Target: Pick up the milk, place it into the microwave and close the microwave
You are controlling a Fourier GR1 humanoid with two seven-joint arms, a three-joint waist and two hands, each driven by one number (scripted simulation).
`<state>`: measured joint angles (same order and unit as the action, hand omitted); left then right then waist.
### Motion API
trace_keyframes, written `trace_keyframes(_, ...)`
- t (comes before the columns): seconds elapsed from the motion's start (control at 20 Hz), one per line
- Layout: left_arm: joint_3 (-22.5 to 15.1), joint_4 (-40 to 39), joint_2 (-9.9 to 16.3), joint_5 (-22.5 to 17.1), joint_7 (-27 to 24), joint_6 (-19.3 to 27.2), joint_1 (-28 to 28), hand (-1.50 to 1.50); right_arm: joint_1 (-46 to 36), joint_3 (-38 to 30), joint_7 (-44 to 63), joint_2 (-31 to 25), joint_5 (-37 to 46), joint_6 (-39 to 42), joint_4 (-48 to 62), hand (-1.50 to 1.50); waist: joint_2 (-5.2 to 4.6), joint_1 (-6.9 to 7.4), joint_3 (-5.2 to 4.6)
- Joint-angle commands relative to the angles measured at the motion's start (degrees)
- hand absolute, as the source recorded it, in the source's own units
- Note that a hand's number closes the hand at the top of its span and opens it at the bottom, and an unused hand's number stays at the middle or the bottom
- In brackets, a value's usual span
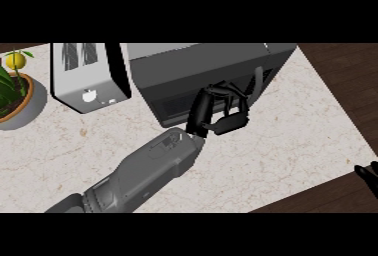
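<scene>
Left hand (220, 111): black, on grey forearm crossing marble-patterned beige counter (295, 130) from lower edge. Hand lies against front of dark grey box-shaped microwave (203, 70) standing at counter's back edge, middle. Fingers curled near front's right side; whether they grip anything, cannot tell. Milk not visible anywhere. Right hand (368, 175): only black fingertips show beyond counter's right edge, state unclear. White slotted toaster (85, 75) left of microwave, just beside it. Potted green plant with yellow fruit (16, 90) at back left corner.
</scene>
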<state>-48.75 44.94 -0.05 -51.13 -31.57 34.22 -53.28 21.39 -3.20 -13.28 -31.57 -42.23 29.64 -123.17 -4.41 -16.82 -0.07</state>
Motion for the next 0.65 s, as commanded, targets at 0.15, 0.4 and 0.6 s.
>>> trace_keyframes(0.15, 3.0, -5.9, 0.0, -2.5, -1.0, 0.6, -3.1, 1.5, -0.3, 0.3, 0.3, -0.3, -1.1, 0.5, -0.8, -1.5, -1.06, -0.93, 0.03)
trace_keyframes(0.4, 2.7, -6.4, 0.0, -3.6, -2.3, 0.5, -2.9, 1.5, -0.1, 0.4, 1.0, -1.0, -1.9, 0.7, -1.3, -1.5, -1.26, -1.06, -0.01)
trace_keyframes(0.6, 2.2, -6.7, 0.0, -3.9, -3.5, 1.2, -3.3, 1.5, -0.6, 0.2, 1.8, -1.8, -2.3, 0.6, -2.0, -1.5, -1.13, -0.99, -0.04)
